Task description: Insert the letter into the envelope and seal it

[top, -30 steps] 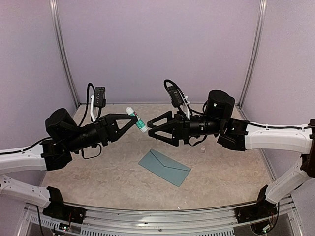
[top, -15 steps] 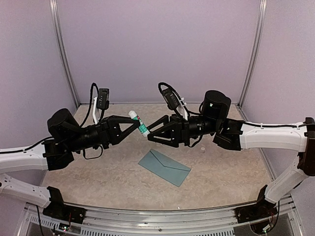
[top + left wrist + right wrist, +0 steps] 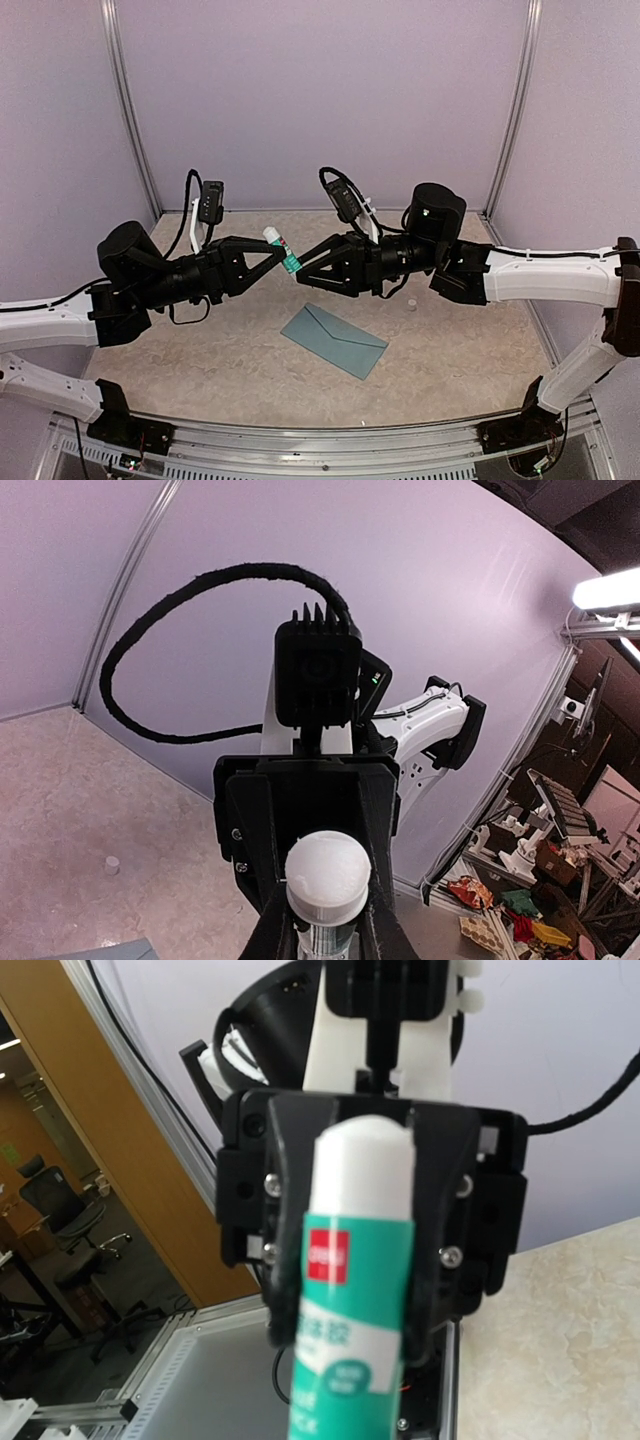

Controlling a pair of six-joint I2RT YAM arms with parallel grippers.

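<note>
Envelope [image 3: 333, 340] on table [image 3: 200, 360], apparently apart — below left end effector [image 3: 274, 245] gripping glue stick [image 3: 288, 259].

You have a glue stick [image 3: 283, 250] raised in the air at about 11 o'clock from the middle of the speckled beige table [image 3: 230, 360]. It has a white end, a teal-and-white label and a red patch. A small white cap [image 3: 410, 304] lies on the table at about 3 o'clock. Plain lilac walls [image 3: 320, 100] close in the far side.
</note>
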